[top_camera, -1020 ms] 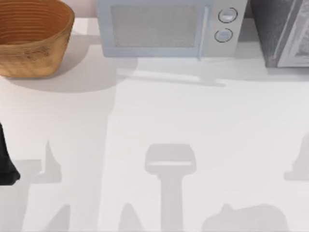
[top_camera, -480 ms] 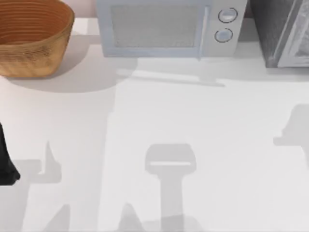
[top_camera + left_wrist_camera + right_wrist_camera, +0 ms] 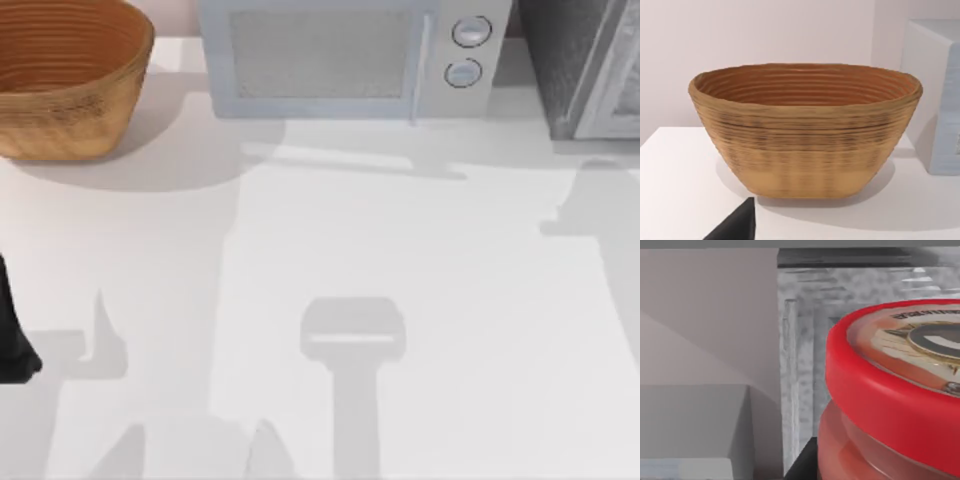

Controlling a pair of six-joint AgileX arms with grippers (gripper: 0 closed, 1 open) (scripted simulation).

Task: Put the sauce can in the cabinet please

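The sauce can [image 3: 890, 390] looms close in the right wrist view, its red rim and printed top tilted toward the camera. My right gripper [image 3: 875, 455] is shut on it, with one dark finger [image 3: 801, 462] showing beside the can. Straight behind the can stands the cabinet [image 3: 805, 340], speckled grey with a pale framed door panel. From above, the cabinet [image 3: 575, 60] sits at the table's far right corner, and the right arm's shadow falls on the table just in front of it. My left arm [image 3: 10, 340] stays parked at the left edge.
A woven brown basket [image 3: 70, 80] stands at the far left, also facing the left wrist camera [image 3: 805, 130]. A pale microwave [image 3: 340, 60] with two round knobs sits at the back centre, just left of the cabinet.
The right arm's shadow has slid up the table's right side toward the cabinet. The left arm has not moved.
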